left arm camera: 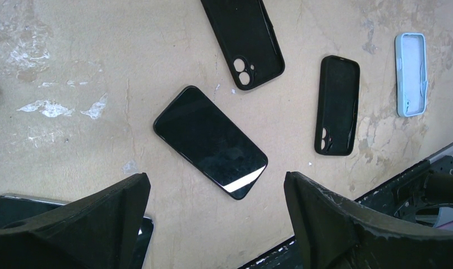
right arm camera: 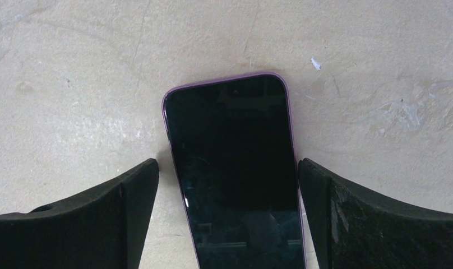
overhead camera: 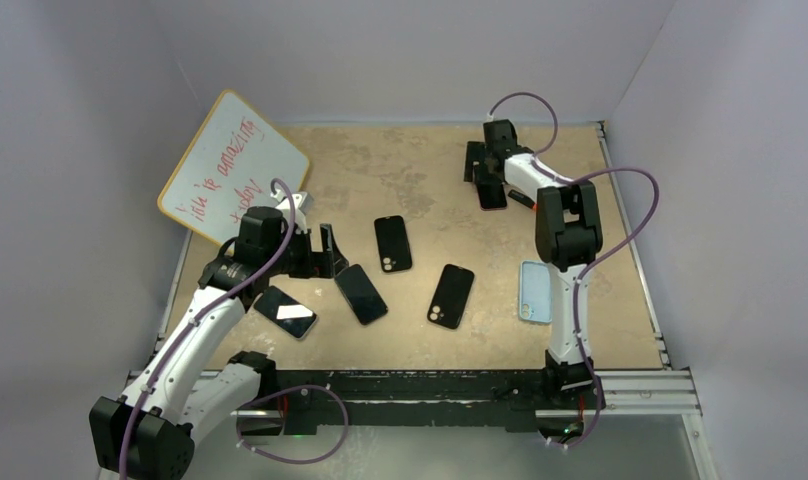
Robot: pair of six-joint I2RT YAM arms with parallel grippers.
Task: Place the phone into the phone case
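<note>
A purple-edged phone [right arm camera: 235, 168] lies screen up at the back right of the table [overhead camera: 420, 170], and part of it [overhead camera: 493, 198] also shows in the top view. My right gripper [right arm camera: 227, 168] [overhead camera: 488, 178] is open and low over it, a finger on either side. The right finger [right arm camera: 325, 196] stands almost against the phone's edge, while the left finger stands a little off it. A black phone [left arm camera: 210, 142] [overhead camera: 361, 293] lies slanted in the middle. My left gripper [left arm camera: 216, 185] [overhead camera: 330, 255] hangs open well above the table, holding nothing. Two black cases [overhead camera: 392, 243] [overhead camera: 451, 296] and a light blue case [overhead camera: 536, 291] lie open side up.
Another phone [overhead camera: 285, 312] with a shiny screen lies at the front left, partly under my left finger [left arm camera: 101, 224] in the left wrist view. A whiteboard [overhead camera: 235, 165] leans at the back left. A metal rail [overhead camera: 430, 385] runs along the near edge.
</note>
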